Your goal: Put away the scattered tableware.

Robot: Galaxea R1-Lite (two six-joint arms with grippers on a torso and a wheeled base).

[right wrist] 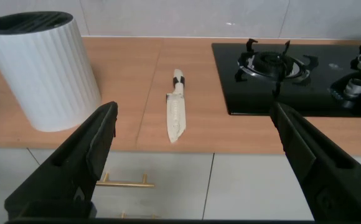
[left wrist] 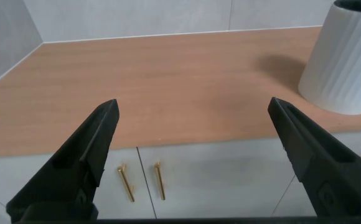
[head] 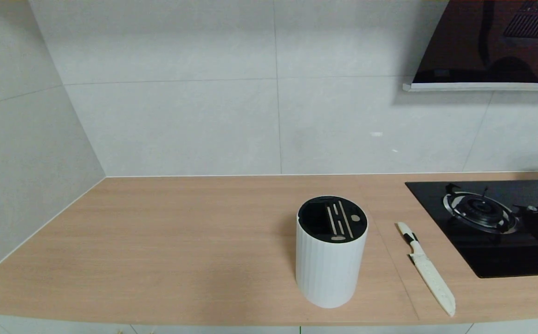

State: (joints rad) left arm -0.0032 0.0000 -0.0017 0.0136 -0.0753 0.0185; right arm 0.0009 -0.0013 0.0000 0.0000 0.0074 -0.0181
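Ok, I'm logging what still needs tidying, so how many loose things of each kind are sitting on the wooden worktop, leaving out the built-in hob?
knife: 1
white ribbed holder: 1
Total: 2

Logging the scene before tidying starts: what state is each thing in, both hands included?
Knife: lying flat on the counter, blade toward the front edge, not held.
Holder: upright, slots empty.
Stove: no flame showing.
Left hand: open, holding nothing.
Right hand: open, holding nothing.
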